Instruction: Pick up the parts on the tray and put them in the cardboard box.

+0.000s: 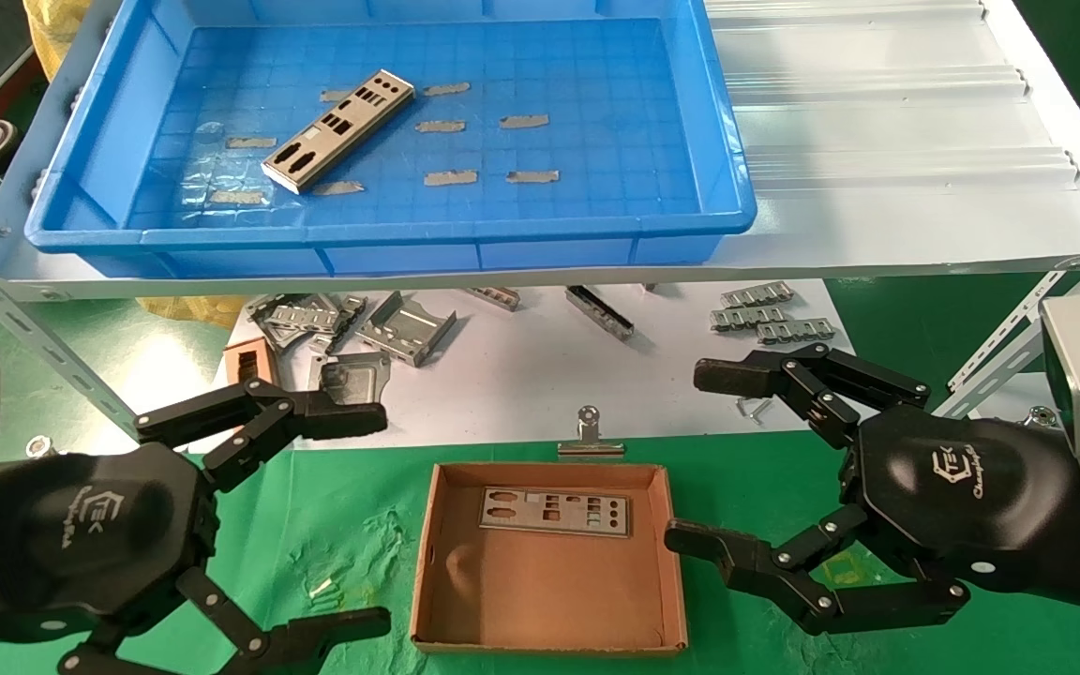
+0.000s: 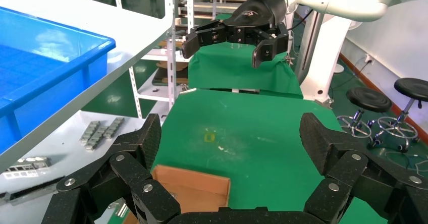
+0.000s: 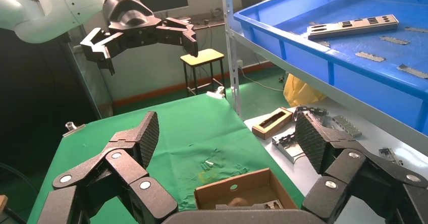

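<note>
R gripper (image 1: 732,464) hangs just right of the cardboard box (image 1: 549,637), jaws spread wide, nothing in them. L gripper (image 1: 352,525) sits on the box's other side, also spread wide and empty. Both hover over the green cloth (image 1: 343,525) w/ the box between them.

One part (image 1: 554,512) lies flat in the box, near its far wall. A binder clip (image 1: 589,436) sits just beyond that wall on the cloth edge. Past the clip, a white lower surface (image 1: 521,384) carries loose folded brackets (image 1: 404,328) and small clips (image 1: 770,314), all beyond the box.

Above and beyond those, the tray (image 1: 390,234) rests on a white ribbed sheet (image 1: 877,112). A second part (image 1: 338,129) lies at an angle on the tray floor, left of centre, w/ short grey tape strips (image 1: 451,177) scattered around it.

R wrist view shows the box (image 3: 242,186) below its own fingers, the tray (image 3: 323,62) up on the shelf w/ the part (image 3: 353,25) in it, and the L gripper (image 3: 139,35) farther off. L wrist view catches only a corner of the box (image 2: 194,183) and no part, plus the R gripper (image 2: 229,45) opposite.
</note>
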Motion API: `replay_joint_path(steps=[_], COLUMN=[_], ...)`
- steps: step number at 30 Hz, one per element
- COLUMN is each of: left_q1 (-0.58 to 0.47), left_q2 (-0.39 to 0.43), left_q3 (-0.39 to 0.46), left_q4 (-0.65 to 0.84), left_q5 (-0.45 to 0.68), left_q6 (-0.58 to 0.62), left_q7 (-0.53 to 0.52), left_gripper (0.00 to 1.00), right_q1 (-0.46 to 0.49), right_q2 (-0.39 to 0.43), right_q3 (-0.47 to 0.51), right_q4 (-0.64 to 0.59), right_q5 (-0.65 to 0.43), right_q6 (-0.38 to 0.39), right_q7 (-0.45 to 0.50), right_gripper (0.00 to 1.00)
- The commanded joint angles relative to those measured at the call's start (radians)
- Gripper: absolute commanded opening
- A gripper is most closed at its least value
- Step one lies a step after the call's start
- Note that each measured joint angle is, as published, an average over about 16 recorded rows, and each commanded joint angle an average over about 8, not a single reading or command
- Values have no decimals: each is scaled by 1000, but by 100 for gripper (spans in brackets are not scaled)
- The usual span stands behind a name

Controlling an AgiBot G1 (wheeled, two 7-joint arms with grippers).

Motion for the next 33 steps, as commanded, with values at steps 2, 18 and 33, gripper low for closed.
replay_joint_path(steps=[2,18,33], left_q1=[0,0,0], left_q2=[0,0,0], left_q3=[0,0,0], left_q4=[0,0,0], left_q5=[0,0,0], left_q6=[0,0,0], left_q7=[0,0,0], left_gripper=[100,100,100], right_q1=[0,0,0], right_q2=[0,0,0], right_q3=[0,0,0], right_q4=[0,0,0], right_q5=[0,0,0], right_q6=[0,0,0], right_q7=[0,0,0], right_gripper=[100,100,100])
